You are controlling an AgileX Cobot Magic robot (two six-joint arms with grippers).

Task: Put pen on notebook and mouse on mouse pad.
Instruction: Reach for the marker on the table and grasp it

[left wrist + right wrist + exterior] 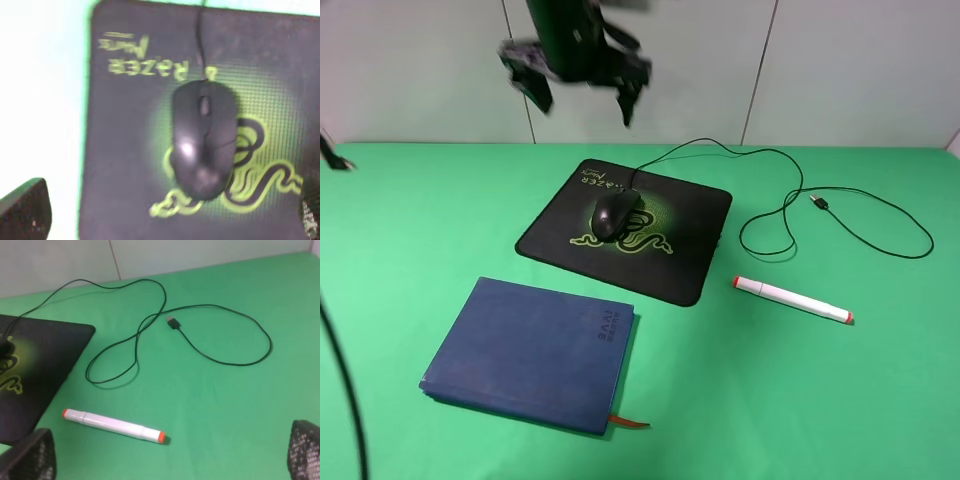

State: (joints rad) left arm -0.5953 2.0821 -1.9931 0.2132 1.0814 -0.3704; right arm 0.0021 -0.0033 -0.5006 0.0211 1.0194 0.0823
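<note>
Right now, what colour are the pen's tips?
Red-orange, on a white pen; clearest in the right wrist view.

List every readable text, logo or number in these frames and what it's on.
"RAZER": green lettering along one edge of the mouse pad, upside down in the left wrist view.
Small green script beside it: too blurred to read.
Green snake emblem on the pad: no words.
Embossed lettering on the notebook cover: too small to read.
Pen and mouse: no text visible.
</note>
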